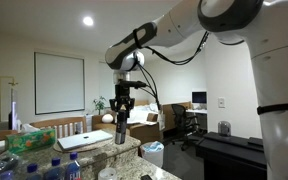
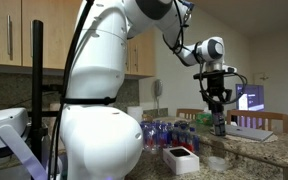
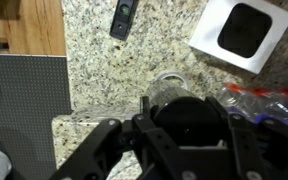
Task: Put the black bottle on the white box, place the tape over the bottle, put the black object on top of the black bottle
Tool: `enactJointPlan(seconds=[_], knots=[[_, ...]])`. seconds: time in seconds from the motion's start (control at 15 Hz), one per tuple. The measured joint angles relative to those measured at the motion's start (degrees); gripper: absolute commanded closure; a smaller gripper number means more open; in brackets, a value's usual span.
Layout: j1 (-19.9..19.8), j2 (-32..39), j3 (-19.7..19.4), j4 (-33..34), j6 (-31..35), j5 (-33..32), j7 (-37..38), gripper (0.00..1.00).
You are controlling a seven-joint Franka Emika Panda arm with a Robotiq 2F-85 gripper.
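The black bottle (image 3: 189,118) fills the space between the fingers in the wrist view, a dark round cylinder seen from above. My gripper (image 3: 184,125) is shut on it. In both exterior views the gripper (image 1: 121,122) (image 2: 218,112) points straight down over the granite counter, with the bottle (image 1: 121,134) (image 2: 220,126) hanging upright below it. The white box (image 3: 210,30) lies at the upper right of the wrist view with a dark round patch on its top. A small black object (image 3: 123,18) lies on the counter at the top. A clear ring, probably the tape (image 3: 168,79), lies just beyond the bottle.
Clear plastic bottles with blue caps (image 2: 170,133) (image 3: 274,98) stand in a group on the counter beside the gripper. A laptop (image 1: 84,140) lies behind it. A white and black box (image 2: 180,158) sits nearer the camera. The counter's edge (image 3: 66,60) drops off to the left.
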Motion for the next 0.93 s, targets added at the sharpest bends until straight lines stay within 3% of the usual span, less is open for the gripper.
enactJointPlan(seconds=[0.27, 0.53, 0.93], knots=[[6.06, -4.19, 6.23, -3.17, -1.42, 0.48, 1.25, 0.69], [11.67, -0.19, 11.15, -2.78, -1.29, -0.02, 11.6, 0.69], [14.73, 9.45, 11.4, 0.95, -1.37, -0.65, 23.85, 0.69]])
